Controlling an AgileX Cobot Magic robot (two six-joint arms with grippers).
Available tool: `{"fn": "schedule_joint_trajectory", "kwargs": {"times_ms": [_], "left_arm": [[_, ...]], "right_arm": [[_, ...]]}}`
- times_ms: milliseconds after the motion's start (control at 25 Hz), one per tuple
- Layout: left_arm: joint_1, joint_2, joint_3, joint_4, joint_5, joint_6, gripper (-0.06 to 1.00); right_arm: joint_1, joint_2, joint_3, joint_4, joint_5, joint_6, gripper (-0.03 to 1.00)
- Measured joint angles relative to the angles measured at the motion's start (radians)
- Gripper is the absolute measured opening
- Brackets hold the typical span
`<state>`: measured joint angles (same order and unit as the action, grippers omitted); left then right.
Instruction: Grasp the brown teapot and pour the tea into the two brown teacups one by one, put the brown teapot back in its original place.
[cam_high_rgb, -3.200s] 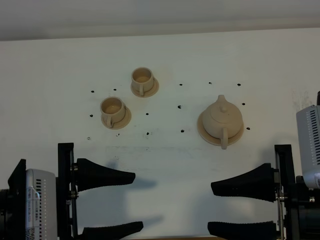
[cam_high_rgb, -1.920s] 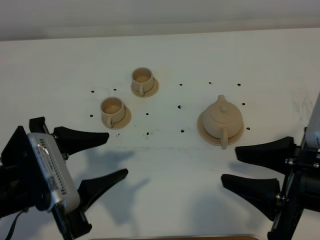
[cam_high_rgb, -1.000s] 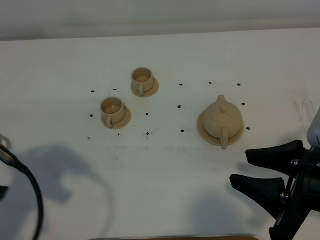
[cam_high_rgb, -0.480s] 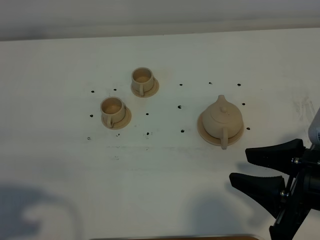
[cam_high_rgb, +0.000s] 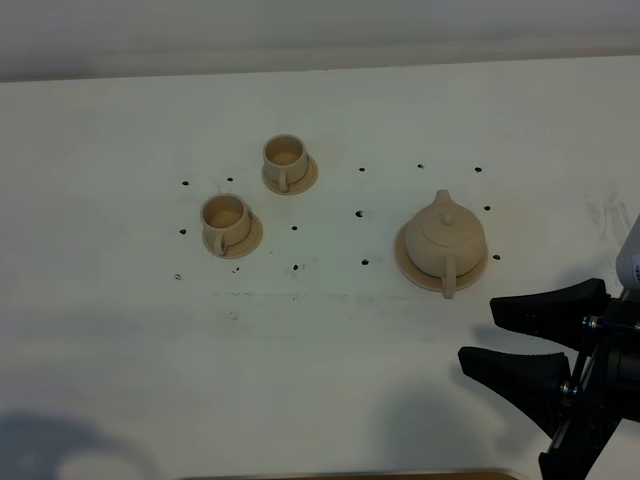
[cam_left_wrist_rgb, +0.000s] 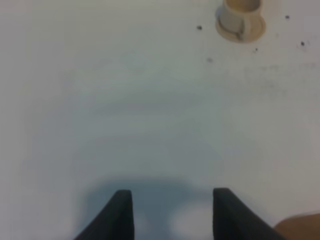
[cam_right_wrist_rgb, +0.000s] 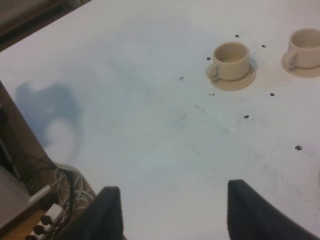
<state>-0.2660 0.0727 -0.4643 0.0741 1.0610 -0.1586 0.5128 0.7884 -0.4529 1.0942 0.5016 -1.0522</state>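
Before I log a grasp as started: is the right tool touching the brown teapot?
Apart. The exterior high view shows bare table between the right tool and the brown teapot.

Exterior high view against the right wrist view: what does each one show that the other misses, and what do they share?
Only exterior high: the brown teapot, sitting on its large saucer.
Only right wrist: cables lying past the edge of the table.
Both: the two teacups on their small saucers, the nearer teacup and the farther teacup, plus the right gripper, its jaws open and holding nothing.
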Motion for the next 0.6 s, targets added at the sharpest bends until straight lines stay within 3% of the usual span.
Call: {"fn": "schedule_joint_trajectory", "kwargs": {"times_ms": [360,600], "left_arm": [[0.020,-0.010,0.001,-0.004,0.000,0.013,0.31],[0.225,-0.010,0.001,-0.004,0.000,0.013,0.31]], "right_arm": [[0.000,0.000,0.000,-0.003,-0.048,0.010,0.48],[0.000,0.048,0.000,-0.052,-0.094,0.094,0.48]]}}
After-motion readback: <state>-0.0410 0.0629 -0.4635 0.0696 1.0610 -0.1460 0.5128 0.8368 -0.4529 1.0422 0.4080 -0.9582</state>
